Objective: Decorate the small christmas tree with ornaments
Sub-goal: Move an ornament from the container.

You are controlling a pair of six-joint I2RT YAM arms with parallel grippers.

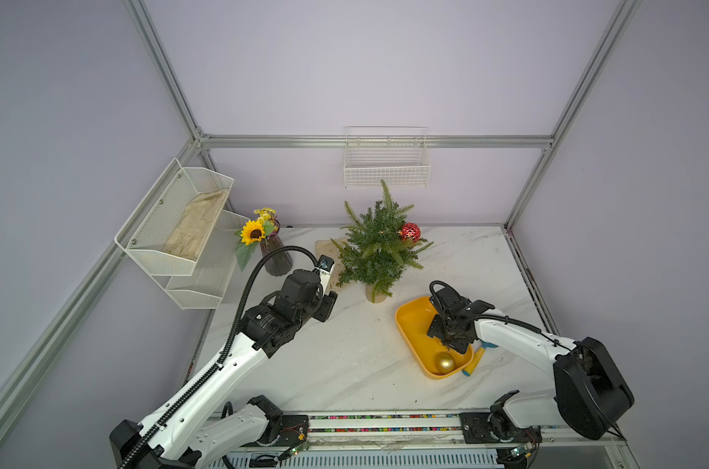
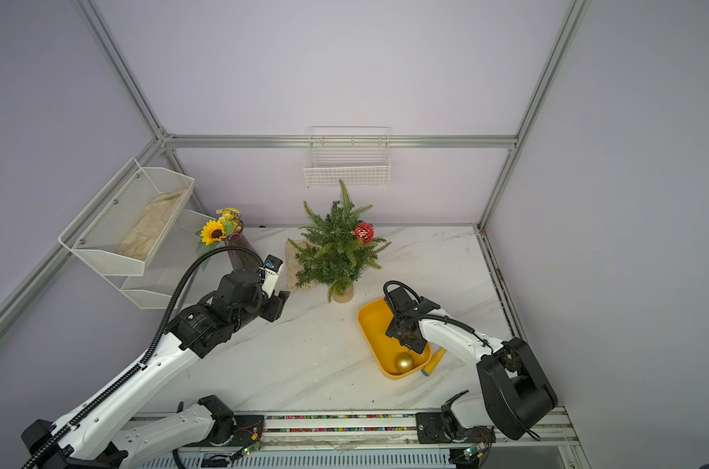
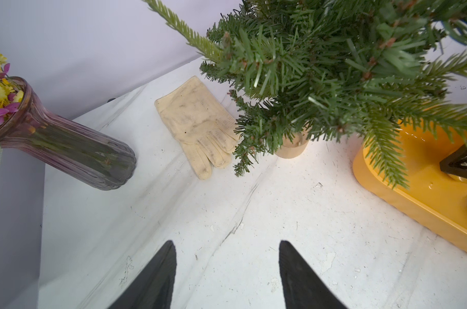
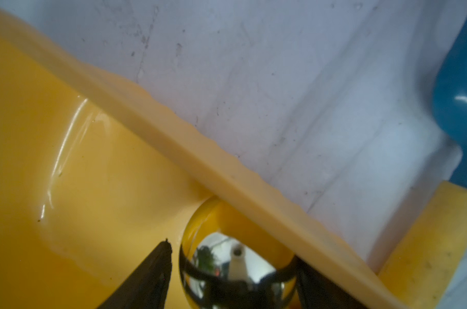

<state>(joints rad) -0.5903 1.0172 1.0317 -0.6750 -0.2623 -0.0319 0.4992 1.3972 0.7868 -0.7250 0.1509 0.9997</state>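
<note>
Straddling the shiny mirrored gold-silver ball [image 4: 227, 278], the right gripper [image 4: 231, 250] reaches down into the oblong yellow plastic tray [image 4: 66, 160]. One black finger [image 4: 152, 275] stands just beside the ball with a thin sliver of yellow showing between them, and the other finger meets the ball's far edge under the tray rim. Whether the jaws actually clamp the ball cannot be told. The ball lies against the tray's side wall. In both top views the wrist hides it, and only the matte gold ball [image 1: 444, 362] shows, resting at the tray's near end. The blue-and-yellow toy shovel [image 1: 475, 359] lies on the white marble table [image 1: 344, 365] just outside the tray, on the robot's right.

The left gripper [image 3: 226, 242] has its jaws spread apart with nothing between them, only bare marble beneath. Ahead of it a cream fabric glove [image 3: 200, 125] lies flat on the table, its fingers ending just beside the small green artificial christmas tree [image 1: 379, 247]. The tree stands upright on its pale round base [image 1: 376, 294] toward the back of the table, near the tray's far end. The red glittery faceted ball [image 1: 409, 232] hangs among its upper branches on the robot's right side. To the robot's left of the glove stands the dark ribbed glass vase [image 1: 277, 260] with its sunflower bouquet [image 1: 252, 232].
</note>
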